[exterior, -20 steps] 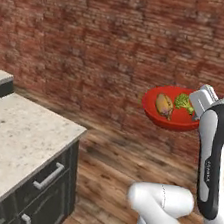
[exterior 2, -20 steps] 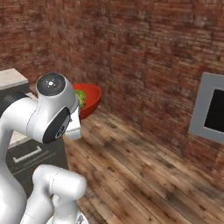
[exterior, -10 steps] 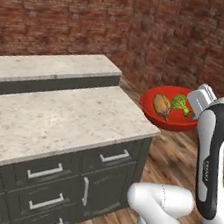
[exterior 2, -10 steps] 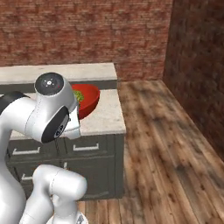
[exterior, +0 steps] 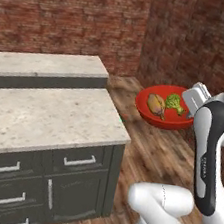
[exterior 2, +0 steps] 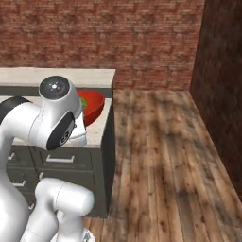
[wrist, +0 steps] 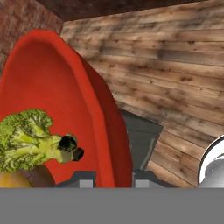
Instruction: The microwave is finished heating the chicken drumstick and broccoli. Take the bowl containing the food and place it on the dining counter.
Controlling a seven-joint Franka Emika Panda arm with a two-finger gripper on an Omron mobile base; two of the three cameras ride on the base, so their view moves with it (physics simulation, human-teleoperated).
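Item: bowl (exterior: pixel 165 114), glossy red, shallow. Held in the air beyond the right end of the stepped stone-topped cabinet (exterior: pixel 42 119), above the wooden floor (exterior 2: pixel 160 156); not resting on any surface.

Contents: chicken drumstick (exterior: pixel 156 104), golden-brown, toward the bowl's left; broccoli (exterior: pixel 174 102), green, just beside it toward the right.

Gripper (exterior: pixel 195 98): jaws closed tight on the bowl's right rim, one finger inside, one outside.

Backdrop: brick wall (exterior: pixel 71 17).

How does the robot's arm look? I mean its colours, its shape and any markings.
The arm is glossy white, built of rounded tubular links with dark grey joints. One dark link carries small lettering, too small to read. A round grey cap closes a joint. The hand is pale grey and boxy.
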